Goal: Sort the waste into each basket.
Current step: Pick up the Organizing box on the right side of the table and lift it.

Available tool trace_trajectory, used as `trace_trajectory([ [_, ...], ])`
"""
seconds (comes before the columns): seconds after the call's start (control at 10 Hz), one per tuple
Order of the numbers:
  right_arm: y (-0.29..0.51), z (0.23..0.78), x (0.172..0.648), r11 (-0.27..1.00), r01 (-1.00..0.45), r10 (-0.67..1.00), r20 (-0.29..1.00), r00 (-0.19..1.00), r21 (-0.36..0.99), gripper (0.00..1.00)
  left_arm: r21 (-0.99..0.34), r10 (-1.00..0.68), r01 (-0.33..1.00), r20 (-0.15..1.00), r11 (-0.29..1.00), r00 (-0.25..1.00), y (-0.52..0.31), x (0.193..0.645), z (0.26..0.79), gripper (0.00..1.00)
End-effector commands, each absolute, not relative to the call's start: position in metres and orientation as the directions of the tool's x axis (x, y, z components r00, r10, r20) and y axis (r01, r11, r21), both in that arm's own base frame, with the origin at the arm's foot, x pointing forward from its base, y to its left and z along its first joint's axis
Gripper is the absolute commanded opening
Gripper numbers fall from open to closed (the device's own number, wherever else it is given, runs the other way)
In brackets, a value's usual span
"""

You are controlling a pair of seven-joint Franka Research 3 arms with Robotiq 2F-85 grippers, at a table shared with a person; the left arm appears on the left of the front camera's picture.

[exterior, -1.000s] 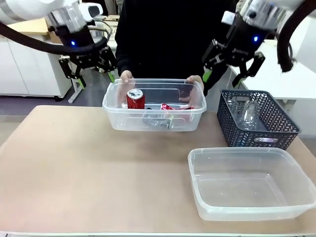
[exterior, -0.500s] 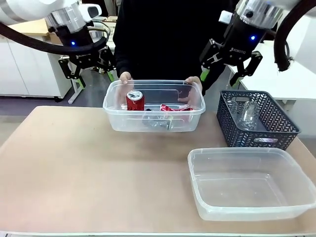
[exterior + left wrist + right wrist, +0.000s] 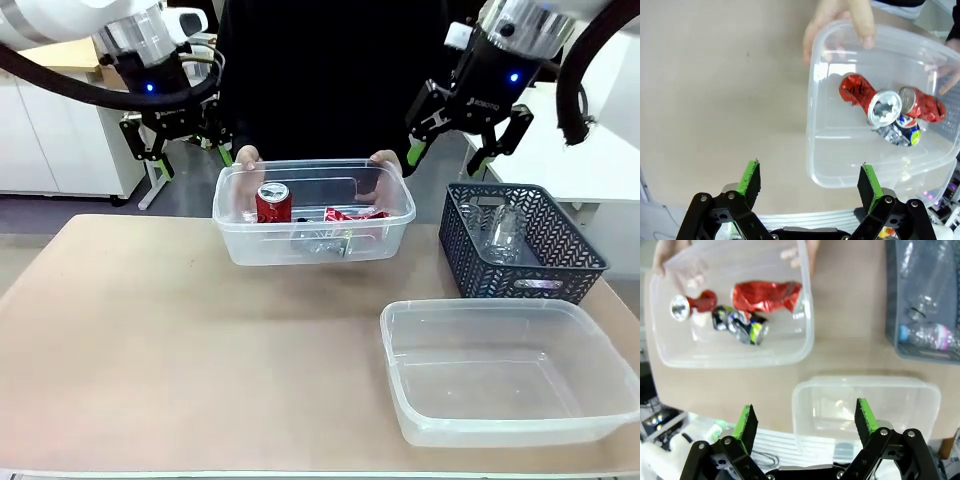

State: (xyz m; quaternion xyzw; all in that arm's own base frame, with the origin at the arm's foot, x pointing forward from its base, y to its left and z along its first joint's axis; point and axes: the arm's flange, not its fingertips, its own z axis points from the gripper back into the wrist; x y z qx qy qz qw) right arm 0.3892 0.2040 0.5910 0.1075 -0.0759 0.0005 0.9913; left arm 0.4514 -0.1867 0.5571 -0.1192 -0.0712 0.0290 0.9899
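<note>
My left pincer (image 3: 193,160) and right pincer (image 3: 452,160) hang wide and empty above the far tub (image 3: 232,245) holding the cans (image 3: 274,201). A person's hand (image 3: 247,156) grips its rim. Reaching in now, I could strike that hand or tip the tub.

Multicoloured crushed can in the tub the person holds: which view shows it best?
Right wrist view: the multicoloured can lies unobstructed, seen from above. Left wrist view has it partly behind the standing red can; front view gives a grey blur through the tub wall.
</note>
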Motion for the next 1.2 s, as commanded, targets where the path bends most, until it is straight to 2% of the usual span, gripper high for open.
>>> trace_trajectory([
  [0.0, 0.149, 0.604, 0.331, 0.981, -0.088, 0.072, 0.102, 0.992, 0.171, 1.0, -0.257, 0.041, -0.019, 0.081, 0.966, 0.996, -0.198, 0.393, 0.557, 1.0],
  [0.1, 0.115, 0.61, 0.306, 0.986, -0.096, 0.084, 0.092, 0.992, 0.135, 1.0, -0.304, 0.129, -0.114, 0.029, 0.946, 0.991, -0.222, 0.367, 0.555, 1.0],
  [0.2, 0.08, 0.612, 0.288, 0.994, -0.083, 0.078, 0.083, 0.993, 0.068, 1.0, -0.323, 0.147, -0.157, -0.054, 0.933, 0.988, -0.254, 0.344, 0.554, 1.0],
  [0.4, 0.015, 0.597, 0.264, 0.996, -0.091, 0.088, 0.152, 0.984, 0.011, 1.0, -0.3, 0.136, -0.178, -0.153, 0.937, 0.979, -0.328, 0.316, 0.544, 1.0],
  [0.5, -0.012, 0.581, 0.253, 0.996, -0.09, 0.091, 0.104, 0.99, -0.02, 1.0, -0.315, 0.078, -0.132, -0.179, 0.94, 0.981, -0.361, 0.305, 0.536, 1.0],
  [0.7, -0.045, 0.549, 0.245, 0.996, -0.078, 0.076, 0.044, 0.996, 0.036, 1.0, -0.341, 0.042, -0.114, -0.212, 0.933, 0.976, -0.408, 0.294, 0.525, 1.0],
  [0.8, -0.038, 0.552, 0.248, 0.996, 0.075, -0.08, 0.124, 0.989, 0.038, 1.0, -0.35, 0.027, -0.114, -0.246, 0.93, 0.969, -0.397, 0.308, 0.53, 1.0],
  [0.9, -0.039, 0.565, 0.24, 0.998, -0.06, 0.059, 0.05, 0.997, 0.025, 1.0, -0.322, 0.032, -0.095, -0.195, 0.942, 0.98, -0.401, 0.274, 0.523, 1.0],
  [1.1, -0.047, 0.551, 0.243, 0.999, -0.019, 0.017, 0.056, 0.998, 0.034, 1.0, -0.336, 0.022, -0.098, -0.223, 0.937, 0.975, -0.412, 0.29, 0.519, 1.0],
])
